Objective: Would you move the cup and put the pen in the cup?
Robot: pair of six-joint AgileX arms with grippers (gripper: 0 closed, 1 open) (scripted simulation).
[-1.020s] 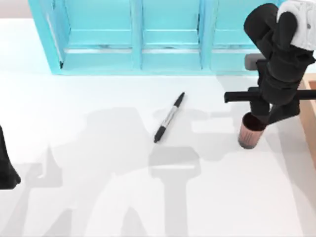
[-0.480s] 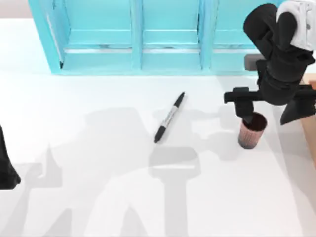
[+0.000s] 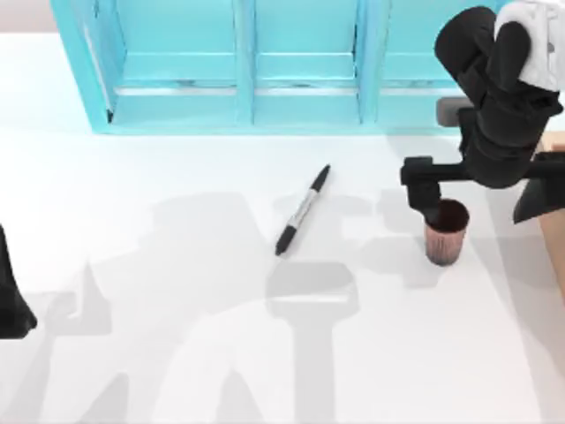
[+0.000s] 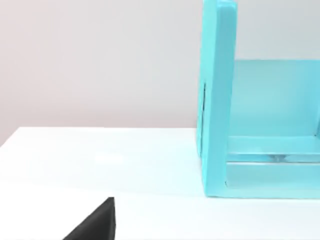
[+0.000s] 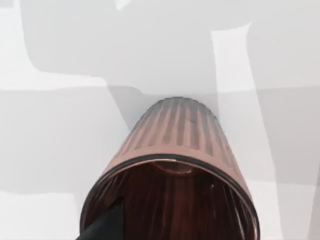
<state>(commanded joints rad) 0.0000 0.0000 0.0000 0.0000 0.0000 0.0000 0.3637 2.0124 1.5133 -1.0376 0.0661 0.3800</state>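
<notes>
The right gripper (image 3: 481, 190) hangs at the right of the top view with its fingers spread wide; the left finger (image 3: 425, 190) dips at the rim of the cup (image 3: 444, 233), while the other sits well off toward the frame's right edge. The reddish-brown cup stands upright on the white table (image 3: 177, 265), right of centre, and the pen (image 3: 302, 210) lies flat and slanted near the middle, well apart from it. The left arm (image 3: 11, 296) sits parked at the left edge, and a turquoise shelf (image 3: 247, 66) spans the top of the frame.

Right hand (image 3: 481, 201) spread wide, left finger at cup's rim; cup shifted slightly.
</notes>
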